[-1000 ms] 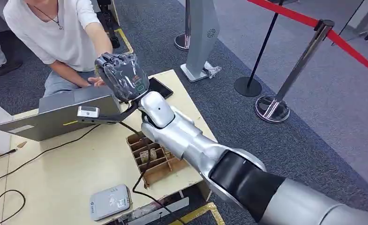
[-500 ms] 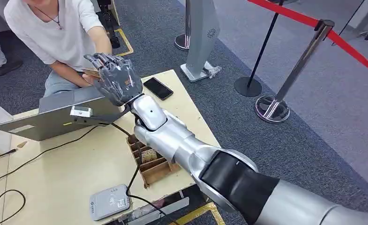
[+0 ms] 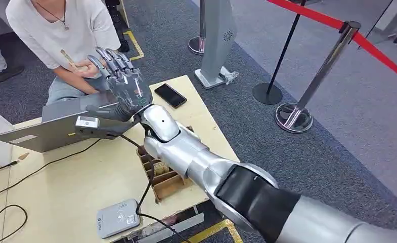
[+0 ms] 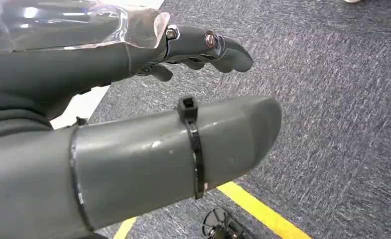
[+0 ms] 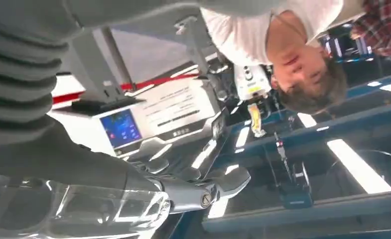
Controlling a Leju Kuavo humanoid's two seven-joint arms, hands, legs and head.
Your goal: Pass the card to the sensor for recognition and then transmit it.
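My right hand (image 3: 121,86) is stretched over the far side of the table (image 3: 59,187), fingers spread, holding nothing. Just beyond it a person in a white shirt (image 3: 59,30) holds the thin tan card (image 3: 67,56) in a hand (image 3: 83,69) close to the chest. The grey card sensor (image 3: 118,218) lies at the table's near edge, far from the card. In the right wrist view my right hand's fingers (image 5: 203,191) are extended and empty. My left hand (image 4: 133,124) hangs over the carpet, fingers apart, with nothing in it.
An open grey laptop (image 3: 49,129) sits under my right hand, and a black phone (image 3: 170,95) lies at the far right corner. A cardboard divider box (image 3: 166,174) lies beneath my forearm. Cables cross the table. A grey kiosk (image 3: 216,45) and stanchions (image 3: 293,116) stand to the right.
My right hand has opened from a closed grip and let go of the card. The person has taken it and drawn it back towards the chest. My arm has moved slightly left.
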